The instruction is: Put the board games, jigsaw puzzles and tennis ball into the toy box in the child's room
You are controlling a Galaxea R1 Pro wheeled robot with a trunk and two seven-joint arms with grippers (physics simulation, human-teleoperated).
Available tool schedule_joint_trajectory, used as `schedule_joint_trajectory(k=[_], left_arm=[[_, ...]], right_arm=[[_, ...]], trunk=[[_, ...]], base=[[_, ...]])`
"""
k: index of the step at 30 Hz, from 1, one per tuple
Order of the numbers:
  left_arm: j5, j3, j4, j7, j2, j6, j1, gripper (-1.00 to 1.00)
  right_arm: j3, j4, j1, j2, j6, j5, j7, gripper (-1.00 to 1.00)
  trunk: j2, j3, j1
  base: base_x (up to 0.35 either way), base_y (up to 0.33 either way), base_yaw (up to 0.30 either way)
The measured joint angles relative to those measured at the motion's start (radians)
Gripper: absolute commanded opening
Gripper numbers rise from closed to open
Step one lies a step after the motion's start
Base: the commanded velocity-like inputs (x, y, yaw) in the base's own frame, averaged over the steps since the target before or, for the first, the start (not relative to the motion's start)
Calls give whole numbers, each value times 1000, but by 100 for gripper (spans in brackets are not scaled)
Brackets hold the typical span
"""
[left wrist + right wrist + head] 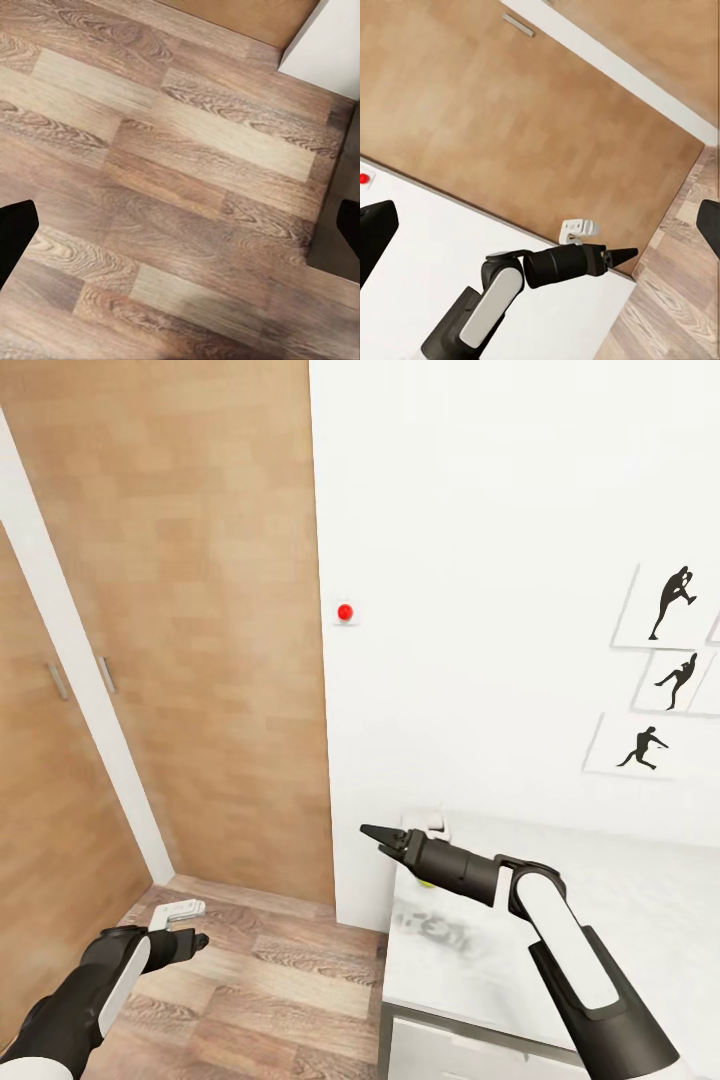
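The left gripper (pixel 196 940) hangs over the wood floor (pixel 180 187) by the wardrobe doors (pixel 200 610), fingers wide and empty; the right gripper (pixel 376 836), also spread wide and empty, points past the table (pixel 650 920) edge towards the wall corner (pixel 325 760), which a swing could strike. A yellow-green sliver under its wrist, probably the tennis ball (pixel 427 882), sits near that edge; a nudge might roll it off; sports pictures (pixel 655 745) hang further right.

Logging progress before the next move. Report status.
Left gripper open, empty, over wood floor. Right gripper open, empty, above table end. Tennis ball on table, partly hidden under right arm.
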Motion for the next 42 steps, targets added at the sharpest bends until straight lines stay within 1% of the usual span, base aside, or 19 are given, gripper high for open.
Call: schedule_joint_trajectory(k=[7,13,21,23,24,26,27,28,30,31,32,33,34,35,37,38,40,41,42], left_arm=[[0,-1,1,0,0,0,0,100],[0,-2,1,0,0,0,0,100],[0,-3,0,-1,3,0,0,100],[0,-2,1,-1,5,0,0,100],[1,-2,1,-1,6,0,0,100],[1,-2,2,-2,6,0,-1,100],[1,-2,2,-2,5,0,-1,100],[1,-2,2,-2,5,0,-1,100],[2,-2,2,-9,6,0,-1,100],[3,-2,1,-16,7,0,-1,100],[3,-2,1,-21,7,0,-1,100],[2,-2,1,-32,8,0,-1,100],[2,-2,2,-45,10,0,-1,100],[2,-2,1,-51,10,0,-2,100],[1,-1,1,-70,11,0,-2,100],[0,-1,1,-74,11,0,-3,100],[0,-2,1,-82,12,0,-3,100],[0,-2,1,-85,12,0,-3,100],[0,-2,1,-87,12,0,-3,100]], right_arm=[[-1,0,0,1,-3,59,-6,100],[-3,0,0,1,-3,78,-24,100],[-3,-2,-7,3,0,90,-121,100],[-3,-2,-49,5,8,94,-169,100],[-3,-2,-88,5,15,90,-208,100],[-3,-1,-179,11,51,78,-312,100],[-4,-1,-227,26,79,66,-367,100],[-4,-2,-253,37,92,59,-395,100],[-1,4,-357,99,122,24,-522,100],[1,9,-411,129,130,13,-605,100],[2,13,-440,143,134,10,-653,100],[5,25,-489,170,138,-4,-753,100],[7,44,-533,196,140,-29,-858,100],[8,59,-554,207,141,-47,-909,100],[11,134,-606,235,141,-153,-1081,100],[11,155,-615,239,141,-184,-1119,100],[10,226,-633,244,139,-297,-1251,100],[10,246,-638,243,138,-345,-1312,100],[11,255,-640,242,137,-367,-1342,100]], trunk=[[0,0,0],[0,0,0],[0,0,0],[0,0,0],[0,0,0],[0,0,0],[0,0,0],[0,0,0],[0,0,0],[0,0,0],[0,0,0],[0,0,0],[0,0,0],[0,0,0],[0,0,0],[0,0,0],[0,0,0],[0,0,0],[0,0,0]], base=[[0,0,0],[0,0,0],[0,0,0],[0,0,0],[0,0,0],[0,0,0],[0,0,0],[0,0,0],[0,0,0],[0,0,0],[0,0,0],[0,0,0],[-5,9,0],[-35,57,0],[-98,129,0],[-150,175,0],[-143,142,0],[-99,92,0],[-63,59,0]])
